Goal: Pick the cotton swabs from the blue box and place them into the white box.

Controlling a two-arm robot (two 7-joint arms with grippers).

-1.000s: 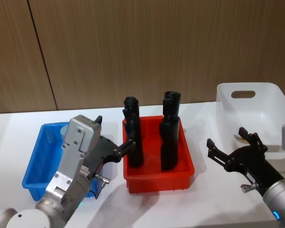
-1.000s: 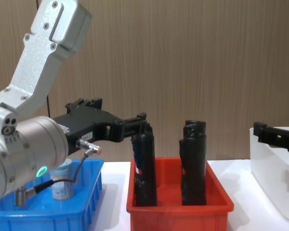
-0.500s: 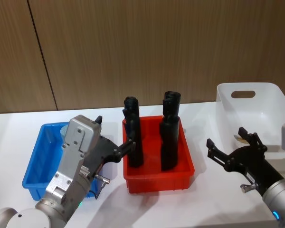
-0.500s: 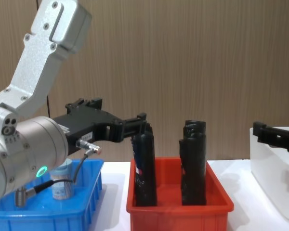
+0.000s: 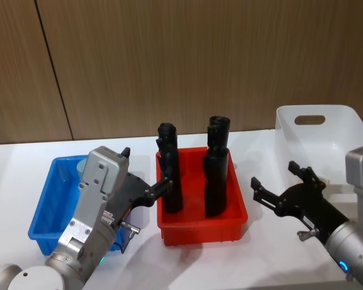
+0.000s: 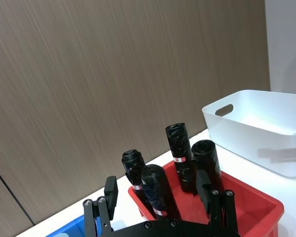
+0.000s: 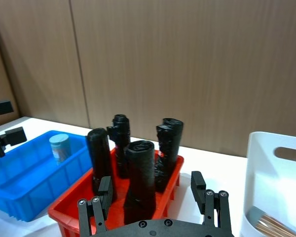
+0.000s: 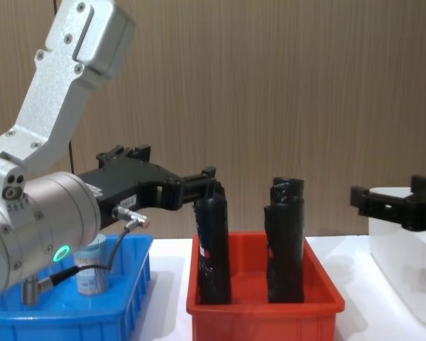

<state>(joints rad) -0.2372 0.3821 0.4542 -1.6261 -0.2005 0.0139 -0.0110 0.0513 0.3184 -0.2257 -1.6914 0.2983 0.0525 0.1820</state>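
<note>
Black right end effector (image 5: 272, 173) gapes empty between red bin (image 5: 199, 226) and white box (image 5: 351, 124); left end effector (image 5: 146, 166) wide by blue box (image 5: 45, 205).

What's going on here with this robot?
A robot is moving cotton swabs from the blue box, where one tub stands, to the white box, which holds another tub. Both grippers are open and empty: the left gripper hovers between the blue box and the red bin, the right gripper between the red bin and the white box.

One red bin (image 5: 199, 231) holds four black rolls (image 5: 171, 175); the blue box (image 5: 42, 219) left and white box (image 5: 288, 142) right hold one cotton-swab tub (image 7: 59, 145) each.
</note>
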